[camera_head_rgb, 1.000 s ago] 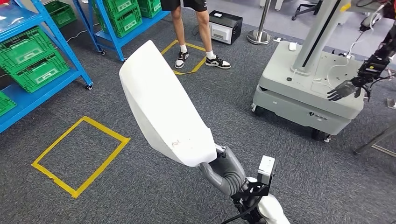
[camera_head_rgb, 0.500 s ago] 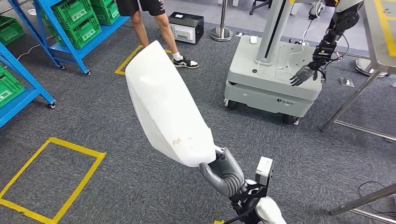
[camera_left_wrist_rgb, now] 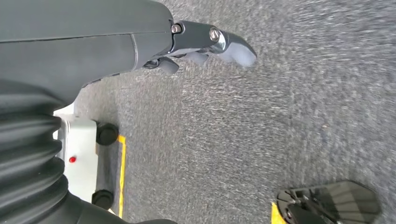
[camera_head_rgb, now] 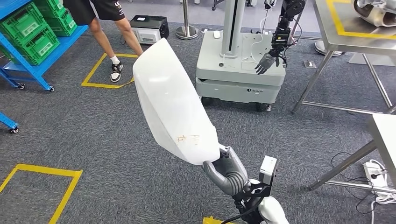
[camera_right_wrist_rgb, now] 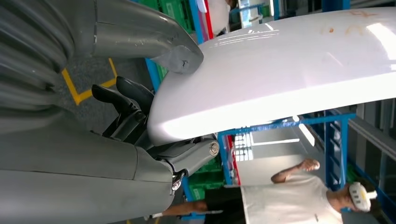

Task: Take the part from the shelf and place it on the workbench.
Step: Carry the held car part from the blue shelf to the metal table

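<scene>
**White panel aloft, clamped at its near end**

The right hand (camera_head_rgb: pixel 224 169) gripped the large glossy white curved plastic part (camera_head_rgb: pixel 173 108) by its near end, thumb over the top face and darker fingers (camera_right_wrist_rgb: pixel 122 108) beneath; the part slanted up over the grey carpet (camera_head_rgb: pixel 93 130), away from the steel workbench (camera_head_rgb: pixel 348 28); the left hand (camera_left_wrist_rgb: pixel 205 44) hung above carpet, fingers loosely apart, holding nothing; a person (camera_head_rgb: pixel 100 18) stood by the blue shelf of green crates (camera_head_rgb: pixel 32 39)

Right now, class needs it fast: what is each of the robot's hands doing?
Left hand: holds nothing, fingers slightly apart over the carpet, open.
Right hand: grips the lower end of the white part, held up.
</scene>
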Action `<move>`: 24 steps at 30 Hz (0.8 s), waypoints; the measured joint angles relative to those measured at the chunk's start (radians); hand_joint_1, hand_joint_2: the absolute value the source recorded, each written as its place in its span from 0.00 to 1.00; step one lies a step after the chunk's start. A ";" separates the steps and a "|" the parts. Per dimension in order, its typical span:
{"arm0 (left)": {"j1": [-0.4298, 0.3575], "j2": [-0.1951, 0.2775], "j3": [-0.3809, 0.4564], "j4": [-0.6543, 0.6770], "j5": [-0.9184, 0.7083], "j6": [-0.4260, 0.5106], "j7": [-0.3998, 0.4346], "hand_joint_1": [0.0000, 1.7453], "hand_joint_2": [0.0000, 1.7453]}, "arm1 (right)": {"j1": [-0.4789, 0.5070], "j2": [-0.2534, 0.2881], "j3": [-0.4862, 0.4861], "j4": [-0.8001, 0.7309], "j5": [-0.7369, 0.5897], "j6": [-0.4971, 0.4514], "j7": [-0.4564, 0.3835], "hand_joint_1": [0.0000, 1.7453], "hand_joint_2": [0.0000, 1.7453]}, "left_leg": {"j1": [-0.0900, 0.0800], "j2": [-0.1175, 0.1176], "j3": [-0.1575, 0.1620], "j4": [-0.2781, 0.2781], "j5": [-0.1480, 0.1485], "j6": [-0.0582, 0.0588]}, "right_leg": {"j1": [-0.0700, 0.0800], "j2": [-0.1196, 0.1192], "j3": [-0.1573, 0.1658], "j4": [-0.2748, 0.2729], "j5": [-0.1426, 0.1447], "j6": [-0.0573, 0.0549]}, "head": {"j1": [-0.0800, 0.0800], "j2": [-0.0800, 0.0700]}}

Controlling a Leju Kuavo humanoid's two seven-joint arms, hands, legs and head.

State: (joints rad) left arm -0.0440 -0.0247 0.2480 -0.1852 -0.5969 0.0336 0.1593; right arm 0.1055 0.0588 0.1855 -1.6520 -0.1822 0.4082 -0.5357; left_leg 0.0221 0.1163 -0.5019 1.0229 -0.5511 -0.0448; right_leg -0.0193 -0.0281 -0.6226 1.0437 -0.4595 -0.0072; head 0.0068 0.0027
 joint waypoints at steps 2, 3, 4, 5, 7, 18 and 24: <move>-0.002 0.000 0.000 -0.001 -0.002 -0.001 0.001 0.00 1.00 | -0.001 0.002 -0.001 0.000 0.003 -0.001 -0.001 1.00 1.00 | 0.002 -0.054 -0.025 0.064 -0.044 -0.006 | -0.003 0.021 0.002 -0.004 0.004 -0.011 | -0.001 0.000; -0.002 0.000 0.000 0.000 -0.006 -0.001 0.005 0.00 1.00 | -0.002 0.004 -0.002 0.000 0.005 -0.001 -0.002 1.00 1.00 | 0.002 -0.085 -0.053 0.126 -0.077 -0.005 | -0.002 0.031 0.001 -0.005 0.005 -0.014 | -0.002 0.000; -0.001 0.001 0.000 0.000 -0.011 -0.002 0.011 0.00 1.00 | -0.002 0.005 -0.002 0.000 0.006 -0.002 -0.003 1.00 1.00 | 0.000 -0.102 -0.087 0.196 -0.106 -0.003 | 0.000 0.043 0.001 -0.005 0.005 -0.017 | -0.003 0.000; 0.002 0.002 0.000 0.001 -0.017 -0.002 0.017 0.00 1.00 | -0.002 0.006 -0.003 0.000 0.006 -0.004 -0.003 1.00 1.00 | -0.002 -0.109 -0.118 0.252 -0.122 0.000 | 0.003 0.058 0.001 -0.005 0.004 -0.018 | -0.003 0.000; 0.006 0.003 0.000 0.002 -0.028 -0.003 0.027 0.00 1.00 | 0.000 0.006 -0.006 0.000 0.001 -0.006 -0.002 1.00 1.00 | -0.006 -0.115 -0.138 0.263 -0.093 0.010 | 0.008 0.088 0.003 -0.004 0.004 -0.020 | -0.003 0.000; 0.003 0.013 0.000 0.001 -0.035 -0.011 0.022 0.00 1.00 | 0.001 0.006 -0.018 -0.001 -0.016 -0.005 0.000 1.00 1.00 | -0.015 -0.125 -0.026 -0.024 0.056 0.062 | 0.014 0.068 -0.060 0.100 -0.048 0.015 | 0.000 0.000; 0.004 0.012 0.000 0.002 -0.038 -0.025 0.008 0.00 1.00 | 0.002 0.006 -0.024 0.000 -0.018 -0.005 0.000 1.00 1.00 | -0.015 -0.037 -0.032 -0.006 0.042 0.056 | 0.004 0.009 -0.057 0.125 -0.043 0.029 | 0.001 0.000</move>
State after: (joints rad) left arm -0.0397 -0.0124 0.2476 -0.1829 -0.6349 0.0084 0.1675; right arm 0.1075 0.0644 0.1618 -1.6522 -0.1998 0.4036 -0.5358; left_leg 0.0067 0.0793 -0.5342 1.0173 -0.5094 0.0112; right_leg -0.0149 -0.0193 -0.6801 1.1684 -0.5029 0.0223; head 0.0076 0.0027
